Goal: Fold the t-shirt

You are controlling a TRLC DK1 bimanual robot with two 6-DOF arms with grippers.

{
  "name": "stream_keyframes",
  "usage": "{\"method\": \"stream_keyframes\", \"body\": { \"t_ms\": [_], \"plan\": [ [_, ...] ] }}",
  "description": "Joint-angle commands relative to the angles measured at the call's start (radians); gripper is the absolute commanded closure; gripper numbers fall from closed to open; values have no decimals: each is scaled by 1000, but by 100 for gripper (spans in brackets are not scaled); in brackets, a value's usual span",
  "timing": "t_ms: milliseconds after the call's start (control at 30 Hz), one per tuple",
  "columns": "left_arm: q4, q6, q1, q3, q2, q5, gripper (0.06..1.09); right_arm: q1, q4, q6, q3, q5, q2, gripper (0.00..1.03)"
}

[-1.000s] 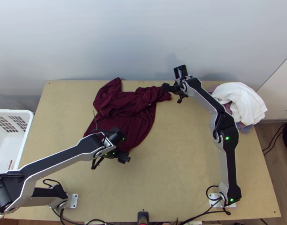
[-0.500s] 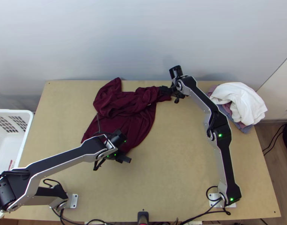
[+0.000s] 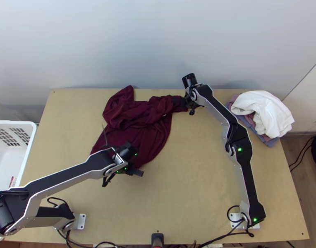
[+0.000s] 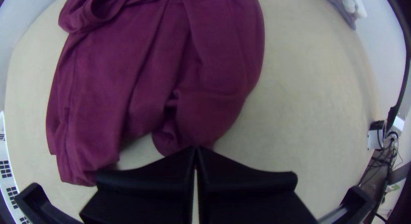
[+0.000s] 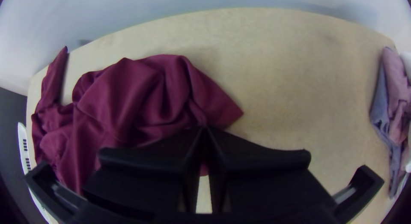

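T-shirt point(image 3: 156, 142) in maroon on the desk point(image 3: 199, 190), left of the middle, bunched at the far side and more spread toward the near side. Left gripper point(image 4: 196, 148) narrow at the near edge, fingers together, impossible to tell about any cloth between them; right gripper point(image 5: 204, 129) closed on the gathered far-right part. Probably still at straightening and taking hold, well short of a neat fold; next, likely, make sure of cloth at both ends, then lift and draw out the bunching before folding over.
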Motion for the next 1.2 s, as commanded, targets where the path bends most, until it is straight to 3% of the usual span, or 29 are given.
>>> {"method": "stream_keyframes", "body": {
  "t_ms": [0,267,633,833,1167],
  "plan": [
    [4,11,58,-3,-47,-11,104,0,-22,-29,5,24,-15,100],
    [-42,36,264,83,-155,-12,104,-23,-53,-24,-6,56,-161,100],
    [-174,63,563,465,-224,-17,104,-41,-53,-29,-49,67,-458,100],
    [-240,76,673,717,-207,-15,104,-43,-53,-58,-38,139,-596,100],
    [-266,69,811,1045,-184,-17,105,-21,-34,-202,-38,301,-842,100]
  ]
}}
